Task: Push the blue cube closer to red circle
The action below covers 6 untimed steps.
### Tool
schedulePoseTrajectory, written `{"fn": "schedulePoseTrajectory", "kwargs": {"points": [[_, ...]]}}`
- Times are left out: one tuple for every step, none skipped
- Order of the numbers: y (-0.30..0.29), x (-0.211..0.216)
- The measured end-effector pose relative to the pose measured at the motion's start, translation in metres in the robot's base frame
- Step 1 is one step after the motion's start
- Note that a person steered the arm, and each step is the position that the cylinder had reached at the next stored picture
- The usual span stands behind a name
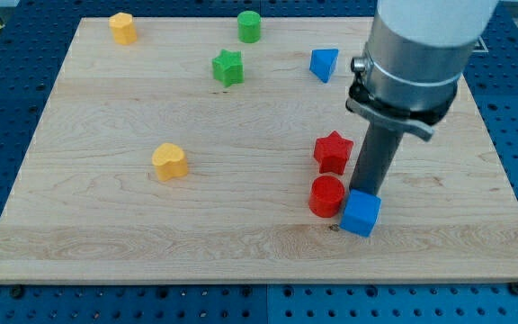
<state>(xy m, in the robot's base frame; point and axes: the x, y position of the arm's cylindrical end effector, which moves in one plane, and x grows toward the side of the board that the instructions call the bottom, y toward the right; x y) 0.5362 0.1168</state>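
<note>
The blue cube [361, 214] sits in the lower right of the frame, touching or all but touching the red circle [326, 196] on that block's right side. The rod's tip [361, 193] comes down just behind the cube, at its upper edge; the very end is hidden by the cube's top face. The arm carries no grasping end effector, only this straight dark rod, so nothing is held.

Judged from this layout, the task looks nearly or fully met, and the main risk is overdoing it. A further push toward the lower left could drive the cube into the red circle and shove that block away, or slide both toward the table [79, 243] edge at the bottom of the frame. An off-centre push could also spin the cube and let it slip past the circle. The red star [333, 151], just above the circle and left of the rod, could be clipped if the rod swings left.

No brand, label or writing can be read anywhere.
</note>
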Motion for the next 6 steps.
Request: {"fn": "schedulePoseTrajectory", "kwargs": {"points": [[0.001, 0.012], [0.026, 0.017], [0.061, 0.049], [0.055, 0.054], [0.053, 0.054], [0.04, 0.054]]}}
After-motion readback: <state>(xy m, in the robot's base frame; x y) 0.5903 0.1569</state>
